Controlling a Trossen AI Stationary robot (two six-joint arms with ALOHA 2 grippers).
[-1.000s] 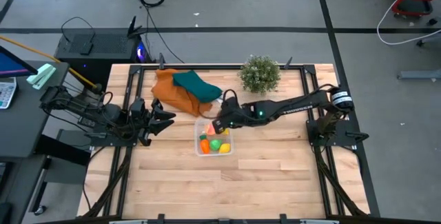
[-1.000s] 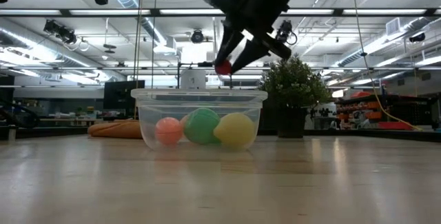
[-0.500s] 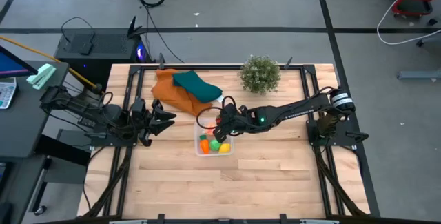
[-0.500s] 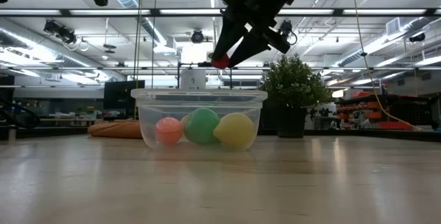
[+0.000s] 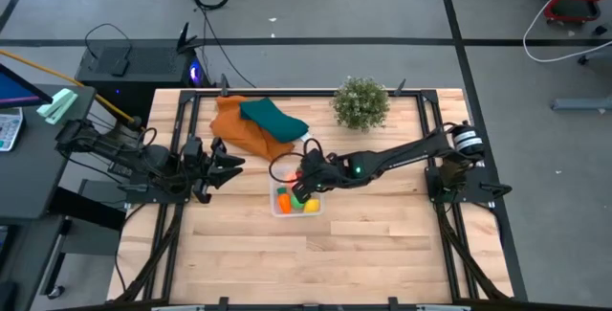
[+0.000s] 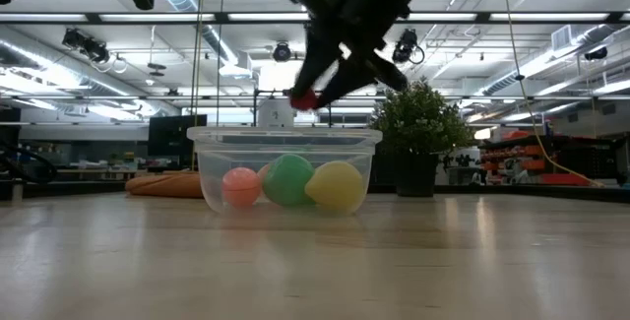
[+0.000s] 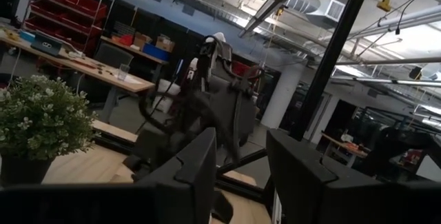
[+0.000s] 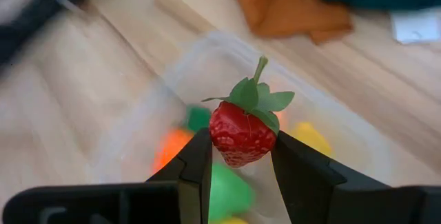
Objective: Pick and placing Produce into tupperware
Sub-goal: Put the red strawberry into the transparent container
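Observation:
The clear square tupperware [image 5: 295, 197] sits at the table's middle and holds a peach ball [image 6: 240, 186], a green ball [image 6: 288, 179], a yellow piece [image 6: 337, 185] and an orange piece [image 5: 284, 197]. My right gripper [image 8: 239, 156] hangs just above the tub [image 6: 285, 167], shut on a red toy strawberry [image 8: 242, 131] with green leaves. In the low view the strawberry [image 6: 304, 98] is above the tub's rim. My left gripper [image 7: 238, 165] waits open near the table's left edge [image 5: 215, 166]. My right gripper pinches the strawberry's red body [image 8: 238, 140] between its two fingers, one on each side. The fingers [image 6: 330, 69] slant down from above and from the table's right. The strawberry is lifted clear above the tub, with its leafy stem end [image 8: 257, 94] pointing away from the gripper.
An orange cloth [image 5: 241, 126] with a teal cloth [image 5: 273, 118] on it lies beyond the tub toward the far left. A bushy potted plant [image 5: 361, 103] stands near the far edge. Bare wood lies on the near side of the tub.
My right gripper, still shut on the strawberry, has moved toward the table's near edge, from beside the tub's far right corner to over the tub. It has tipped its fingers less steeply downward.

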